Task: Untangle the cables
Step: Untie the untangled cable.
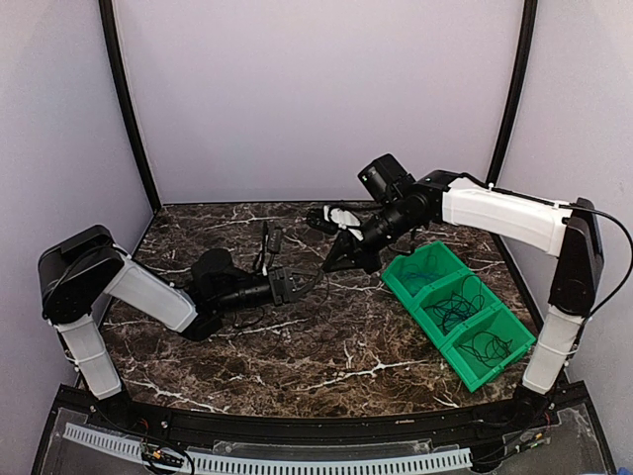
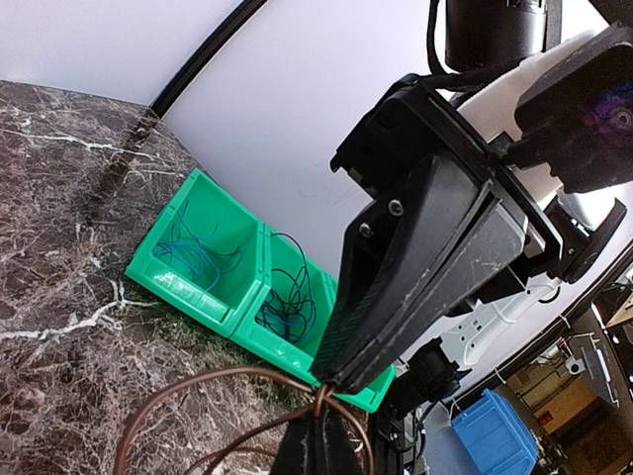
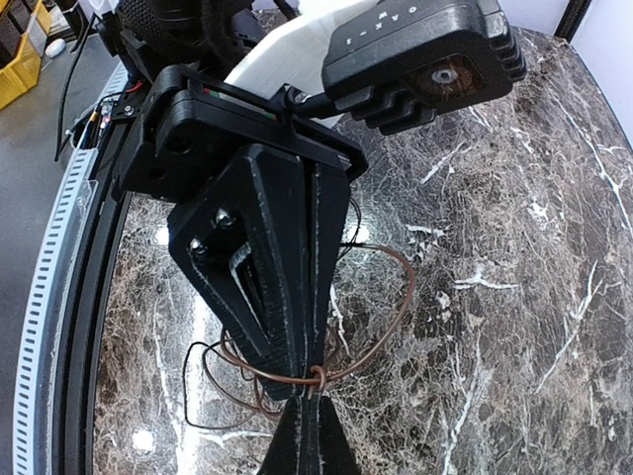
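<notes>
Marble table (image 1: 326,356), green bins (image 2: 183,287) beside looped cables (image 3: 409,292)

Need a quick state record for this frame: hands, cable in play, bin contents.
left hand: shut on brown cable, tip to tip with the right hand
right hand: shut on brown cable
brown cable: thin, looping around the pinch point; contact with the table unclear
green bin: three compartments, right of both hands
far compartment: blue cable
other two compartments: dark cables
table: dark marble
</notes>
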Controlling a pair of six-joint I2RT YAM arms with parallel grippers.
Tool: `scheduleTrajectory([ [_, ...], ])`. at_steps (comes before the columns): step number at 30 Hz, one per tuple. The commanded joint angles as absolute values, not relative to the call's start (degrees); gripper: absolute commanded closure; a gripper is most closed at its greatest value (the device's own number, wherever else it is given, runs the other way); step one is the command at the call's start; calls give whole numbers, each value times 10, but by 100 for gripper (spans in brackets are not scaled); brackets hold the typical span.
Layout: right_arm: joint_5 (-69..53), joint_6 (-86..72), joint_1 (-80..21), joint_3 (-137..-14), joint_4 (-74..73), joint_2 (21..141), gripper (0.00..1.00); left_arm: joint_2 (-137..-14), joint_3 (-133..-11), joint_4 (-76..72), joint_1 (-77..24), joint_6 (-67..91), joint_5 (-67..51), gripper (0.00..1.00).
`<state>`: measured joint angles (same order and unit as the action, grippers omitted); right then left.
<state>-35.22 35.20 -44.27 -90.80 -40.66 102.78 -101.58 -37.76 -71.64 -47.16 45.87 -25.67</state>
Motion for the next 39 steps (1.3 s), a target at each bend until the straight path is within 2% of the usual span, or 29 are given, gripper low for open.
scheduleTrajectory([
  [1,-354,354,-447,-899,-398,1014,100,-1020,-365,-781,-470,482,-237,100],
  [14,-382,378,-425,-824,-398,967,100,-1080,-320,-969,-430,620,-216,100],
  [20,-366,349,-415,-839,-370,969,99,-1078,-331,-942,-429,613,-238,100],
  [21,-361,345,-415,-849,-367,974,94,-1077,-336,-937,-429,608,-247,100],
  [23,-356,341,-415,-872,-370,988,89,-1075,-346,-919,-431,598,-263,100],
  [32,-355,354,-435,-924,-389,1035,83,-1067,-373,-868,-444,575,-299,100],
  [39,-325,359,-449,-903,-380,1029,80,-1070,-373,-877,-445,579,-302,100],
])
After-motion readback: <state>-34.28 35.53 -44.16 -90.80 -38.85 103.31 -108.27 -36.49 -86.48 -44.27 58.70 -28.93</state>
